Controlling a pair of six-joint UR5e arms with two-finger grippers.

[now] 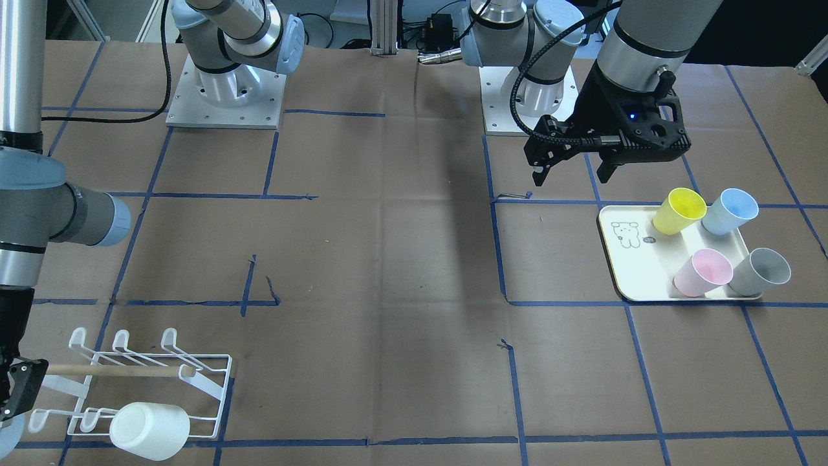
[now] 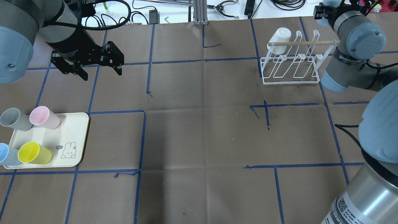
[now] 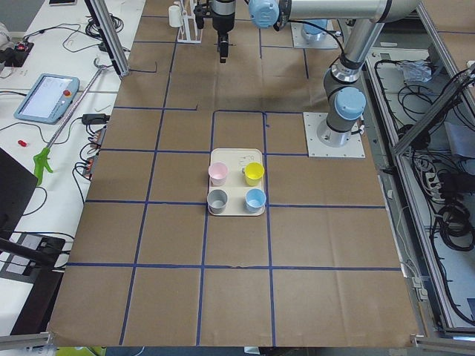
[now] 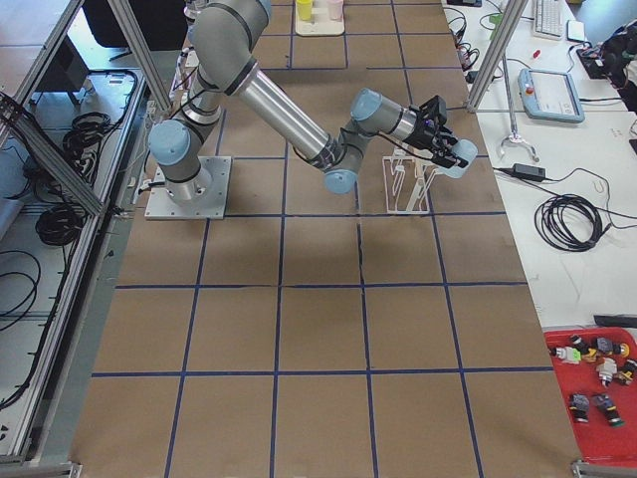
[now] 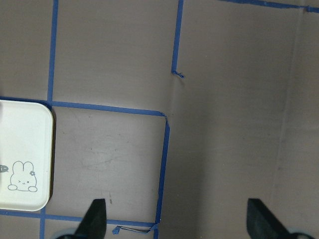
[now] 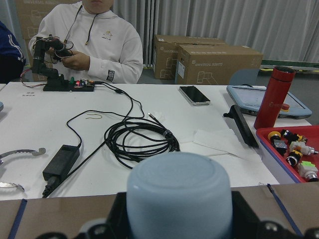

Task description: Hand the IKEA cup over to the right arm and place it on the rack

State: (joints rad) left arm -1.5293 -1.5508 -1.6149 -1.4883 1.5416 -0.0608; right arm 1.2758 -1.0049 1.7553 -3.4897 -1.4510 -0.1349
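Black and spread wide, the left end effector (image 2: 102,75) hangs over bare worktop (image 2: 202,130) with nothing between its fingers. Its wrist view shows only brown paper and blue tape lines (image 5: 167,149) beneath, with a corner of the cream tray (image 2: 73,133) at the edge. That tray lies near it, on the robot's side, and carries four cups standing mouth up: the pink cup (image 2: 43,117) and grey cup (image 2: 14,119) in the farther row, the yellow cup (image 2: 32,153) and blue cup (image 2: 7,154) nearer the robot. Well apart, at the other end of the worktop, the rack (image 2: 292,82) stands with a white cup (image 2: 281,39) hung on a prong at one end. The right end effector (image 1: 19,385) sits just beside the rack, turned toward the operators' desk (image 6: 149,124) (its own camera shows a pale blue cup (image 6: 179,194) low in the view). Its fingers are closed on the cup. Judging from this, one cup is already placed and the step in hand is placing another, already gripped. The next move calls for the right arm to put its cup on the rack without knocking the one already there. It would then let go of the cup.
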